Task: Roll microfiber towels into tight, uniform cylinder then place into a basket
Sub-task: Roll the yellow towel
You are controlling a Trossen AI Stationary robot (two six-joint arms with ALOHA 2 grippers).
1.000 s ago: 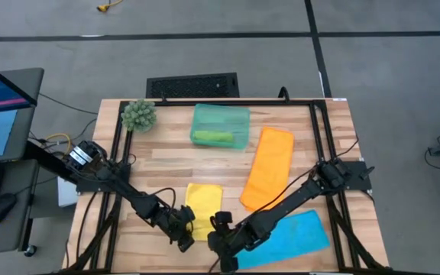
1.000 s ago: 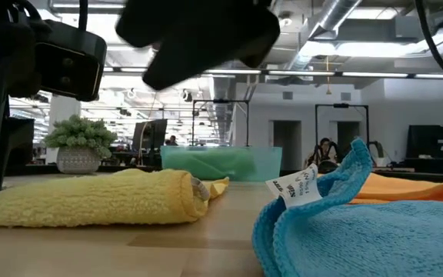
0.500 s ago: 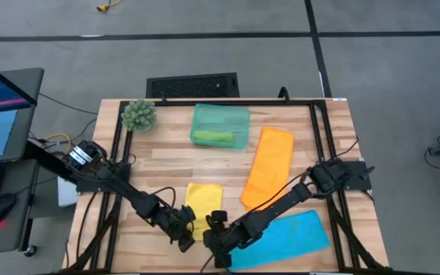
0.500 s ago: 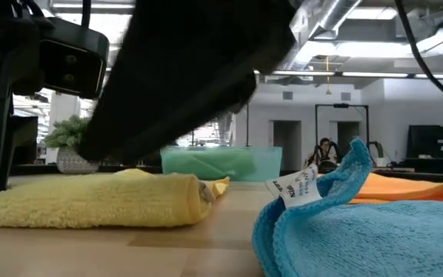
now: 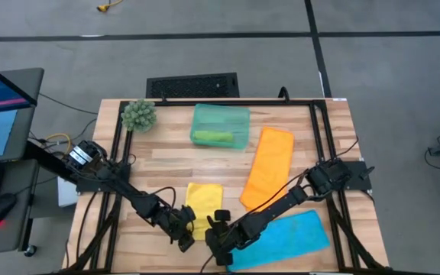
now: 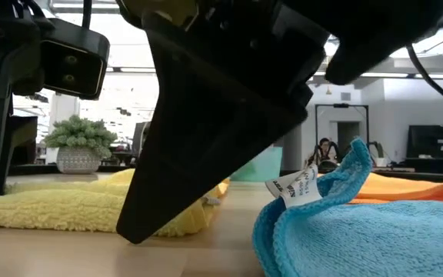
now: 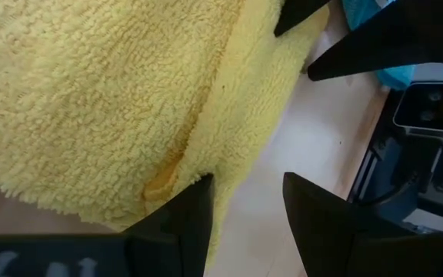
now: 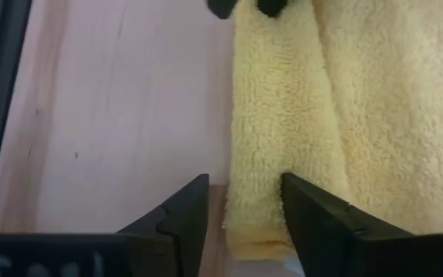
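Jaws of the left gripper and right gripper stand parted astride the yellow towel's near edge.

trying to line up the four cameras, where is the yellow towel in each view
High view: yellow towel at the table's near edge, between both grippers.
Low view: low on the left, partly behind a dark gripper.
Left wrist view: fills the upper left, past the left gripper.
Right wrist view: fills the right side, ahead of the right gripper.
Shared landmark: the blue towel, beside the yellow one in the high, low and left wrist views.
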